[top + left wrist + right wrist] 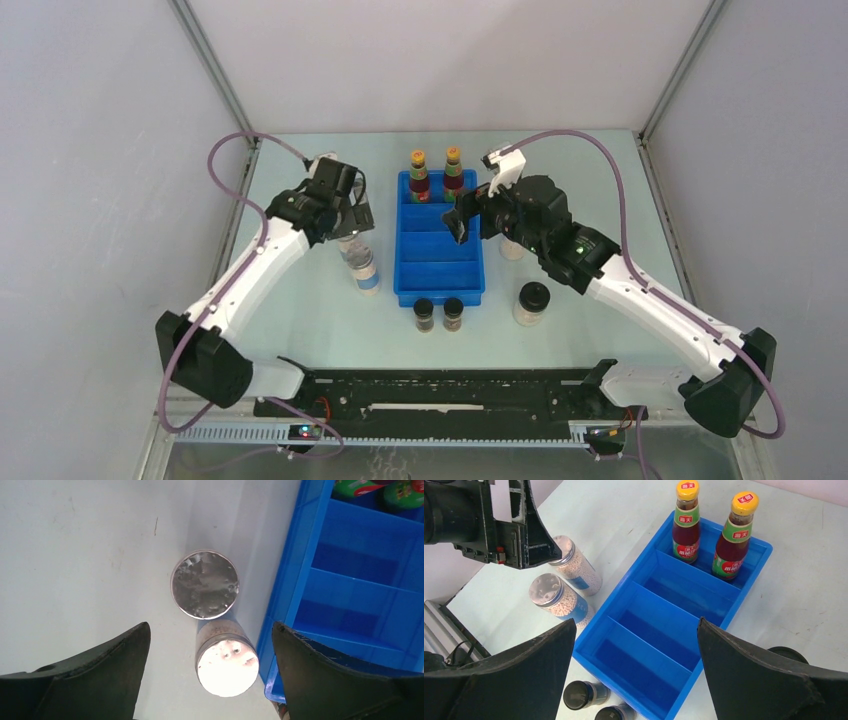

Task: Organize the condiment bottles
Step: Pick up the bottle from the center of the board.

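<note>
Grey-lidded jars stood upright on the surface just left of the tray, directly beneath my wide-open left pincer, while my right pincer hung open above the tray.

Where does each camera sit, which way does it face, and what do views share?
Top: above and behind, looking down; both arms, tray between them.
Left wrist: straight down on two grey-lidded jars; own fingers.
Right wrist: slanting across the tray to the red bottles; own fingers, left gripper.
Shared: tray and jars in all.
</note>
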Tool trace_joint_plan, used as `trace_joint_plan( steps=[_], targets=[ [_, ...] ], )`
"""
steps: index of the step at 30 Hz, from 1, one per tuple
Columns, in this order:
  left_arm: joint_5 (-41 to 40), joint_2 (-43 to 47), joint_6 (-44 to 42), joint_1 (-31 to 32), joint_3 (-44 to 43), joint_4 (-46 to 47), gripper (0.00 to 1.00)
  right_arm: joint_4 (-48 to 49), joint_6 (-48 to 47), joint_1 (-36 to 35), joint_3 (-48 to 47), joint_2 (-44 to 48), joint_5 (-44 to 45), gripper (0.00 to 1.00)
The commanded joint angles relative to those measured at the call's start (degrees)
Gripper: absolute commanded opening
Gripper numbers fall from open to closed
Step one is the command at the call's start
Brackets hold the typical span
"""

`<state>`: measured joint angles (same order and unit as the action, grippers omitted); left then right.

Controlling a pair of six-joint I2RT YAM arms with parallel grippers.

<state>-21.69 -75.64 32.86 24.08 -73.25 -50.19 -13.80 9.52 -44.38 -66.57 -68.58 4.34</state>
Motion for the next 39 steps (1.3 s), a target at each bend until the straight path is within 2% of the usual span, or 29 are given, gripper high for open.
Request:
trace_joint_plan(
  steps=[1,20,29,39],
  targets=[
    [4.5,-2.6,-1.7,-2.4,-4.8,-1.8,0.94,3.8,0.5,0.8,0.8,0.7,0.0,1.00],
    [7.1,-11.2,-3.5,-5.6,-6.7,-1.2,0.86,6.1,2.0,5.0,1.5,-1.3,-3.7,1.00],
    [7.0,-12.1,-4.2,-6.1,-6.6,-0.8,0.84,6.3,2.3,5.8,1.5,-1.9,-6.0,1.00],
    [7.2,-12.9,-4.4,-6.2,-6.6,-0.5,0.77,6.1,2.4,6.0,1.6,-2.0,-6.1,1.00]
  ],
)
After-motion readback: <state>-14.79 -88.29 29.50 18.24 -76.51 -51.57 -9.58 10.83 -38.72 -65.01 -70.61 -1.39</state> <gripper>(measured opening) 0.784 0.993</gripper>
